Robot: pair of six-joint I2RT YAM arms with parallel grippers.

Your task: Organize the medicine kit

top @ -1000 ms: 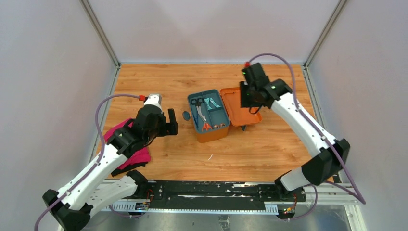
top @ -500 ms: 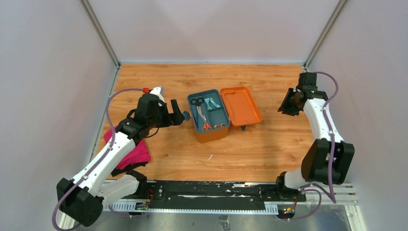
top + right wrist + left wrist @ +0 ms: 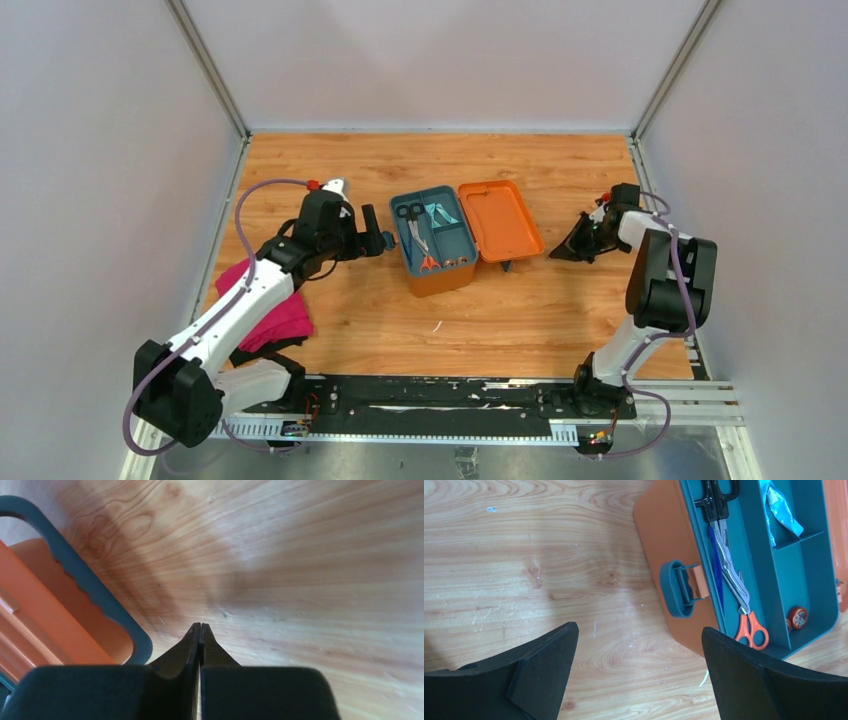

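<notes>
At the far left, near the wall, a pink cloth [image 3: 283,318] lies crumpled on the wooden table [image 3: 400,330], partly under my left arm. My left pincer [image 3: 639,630] hangs over bare wood with its jaws spread wide and nothing between them. It is just left of the medicine kit [image 3: 441,279], level with the grey-blue latch [image 3: 679,589] on the box's left wall. I cannot tell whether it touches that latch.

The kit sits in the middle of the table, open. Its orange body holds a teal divided tray [image 3: 794,565]. In the long left compartment lie black-handled scissors [image 3: 716,495] at the far end and orange-handled scissors [image 3: 751,627] at the near end, with a slim metal tool [image 3: 726,562] between them. A blue and white packet [image 3: 780,510] lies in the far right compartment, and two small brown round things sit in the near right one. The orange lid [image 3: 500,220] is folded out above the table to the right of the body, inside up.

Right of the lid, apart from it, my right pincer [image 3: 200,626] is low over the wood with its fingers pressed together and holding nothing. From my right wrist, the kit's grey-blue handle [image 3: 85,580] shows at the left, curving along the orange lid.
</notes>
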